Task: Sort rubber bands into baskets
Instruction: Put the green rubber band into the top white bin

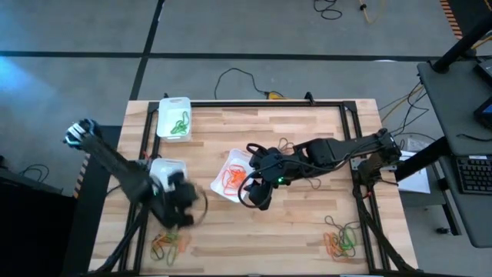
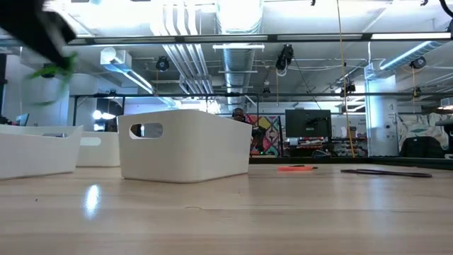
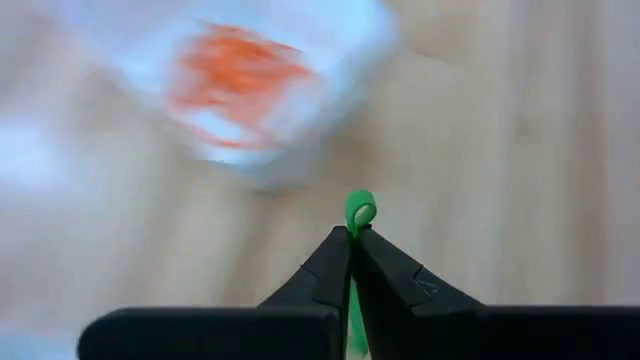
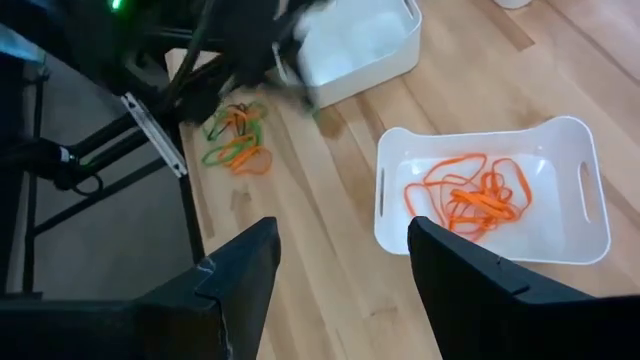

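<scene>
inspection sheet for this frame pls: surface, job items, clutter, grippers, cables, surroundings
Surface: wooden table, dark frame around it.
Job's things: three white baskets; far-left basket holds green bands, middle basket holds orange bands, third basket by the left arm, contents unclear. Loose rubber bands near left and near right.
Clutter: nothing seen.
Grippers: left gripper shut on a green band; right gripper open, empty, beside the middle basket.
Cables: black cable on the floor beyond the table.
Surroundings: grey floor, desk with keyboard at right.
</scene>
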### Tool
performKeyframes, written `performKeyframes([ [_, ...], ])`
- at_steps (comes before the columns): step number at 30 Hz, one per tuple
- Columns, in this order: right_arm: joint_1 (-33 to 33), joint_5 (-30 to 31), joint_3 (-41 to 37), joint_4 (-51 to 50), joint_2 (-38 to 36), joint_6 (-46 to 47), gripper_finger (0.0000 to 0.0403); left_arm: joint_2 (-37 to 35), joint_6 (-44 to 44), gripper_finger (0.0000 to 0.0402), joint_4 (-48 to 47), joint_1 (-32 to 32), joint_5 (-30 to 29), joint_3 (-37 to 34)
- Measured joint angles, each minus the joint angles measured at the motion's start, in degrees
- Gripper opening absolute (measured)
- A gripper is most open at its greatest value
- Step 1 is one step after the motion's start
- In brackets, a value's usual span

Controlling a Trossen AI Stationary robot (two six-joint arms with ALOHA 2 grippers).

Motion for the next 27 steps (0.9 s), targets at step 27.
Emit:
performKeyframes([
  [27,3.6,0.53,6.71,3.64,0.0,-4.74,0.0215,-1.93,35.3,0.0,1.0,101.61,30.72,1.22],
])
